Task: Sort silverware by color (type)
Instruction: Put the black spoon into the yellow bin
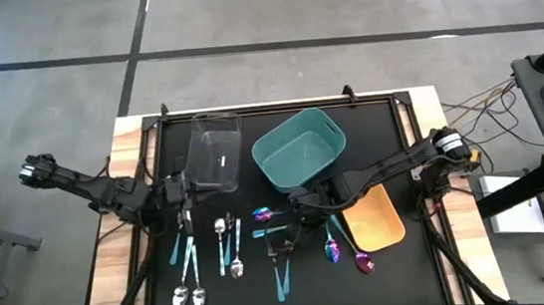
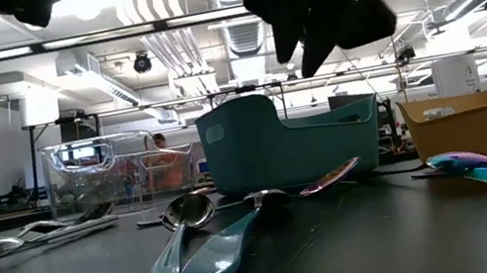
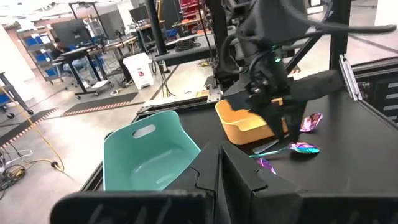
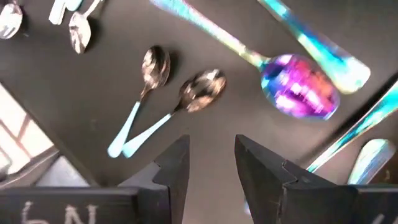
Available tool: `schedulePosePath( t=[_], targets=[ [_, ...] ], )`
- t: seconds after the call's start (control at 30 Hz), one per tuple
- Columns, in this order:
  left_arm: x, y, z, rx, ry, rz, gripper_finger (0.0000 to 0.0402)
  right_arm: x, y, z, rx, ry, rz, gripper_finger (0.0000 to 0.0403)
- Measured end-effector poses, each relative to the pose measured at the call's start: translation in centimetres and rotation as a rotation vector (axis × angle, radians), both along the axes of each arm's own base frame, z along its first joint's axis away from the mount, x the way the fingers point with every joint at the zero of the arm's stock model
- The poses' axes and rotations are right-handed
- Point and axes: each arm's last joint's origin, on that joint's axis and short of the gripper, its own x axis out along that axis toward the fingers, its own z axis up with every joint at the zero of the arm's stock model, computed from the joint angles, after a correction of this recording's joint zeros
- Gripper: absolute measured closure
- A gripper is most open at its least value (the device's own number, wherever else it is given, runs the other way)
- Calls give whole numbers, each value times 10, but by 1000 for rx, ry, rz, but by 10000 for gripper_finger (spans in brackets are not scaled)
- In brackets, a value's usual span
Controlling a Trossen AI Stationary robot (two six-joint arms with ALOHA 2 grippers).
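the teal bin [image 1: 300, 148] sits tilted near the middle of the black table [image 1: 413, 269], and everything else is placed from it. the right gripper [image 1: 282, 240] hangs just in front of the teal bin, above the scattered silverware, its jaws spread with nothing between them; in the right wrist view the two dark fingers [image 4: 174, 168] stand apart over bare table. below it lie an iridescent purple-blue spoon [image 4: 298, 86] and two teal-handled spoons [image 4: 158, 102] side by side, handles meeting in a v. more iridescent spoons [image 1: 347, 255] lie on the table to the front-right of the teal bin, beside the orange bin [image 1: 373, 218], which rests just right and in front of the teal one. the clear bin [image 1: 214, 150] stands just left of the teal bin. the left gripper [image 1: 184, 193] waits beside the clear bin's front, jaws pressed together and holding nothing. shiny silver spoons [image 1: 226, 239] and further teal-handled pieces [image 1: 187, 266] lie in front-left of the teal bin.
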Motion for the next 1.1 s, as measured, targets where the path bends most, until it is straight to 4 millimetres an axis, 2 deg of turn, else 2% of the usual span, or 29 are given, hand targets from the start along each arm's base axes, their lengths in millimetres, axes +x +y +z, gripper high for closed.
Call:
schedulePosePath(
  t=[0.17, 0.67, 1.1],
  targets=[
    [1, 0, -4, 25, 16, -2, 401, -2, 11, 0, 14, -4, 2, 284],
    [4, -2, -5, 41, 36, -4, 401, 15, 13, 11, 36, -210, 4, 284],
    [4, -2, -6, 45, 39, -4, 402, 34, 16, 30, 90, -491, 7, 284]
  ],
)
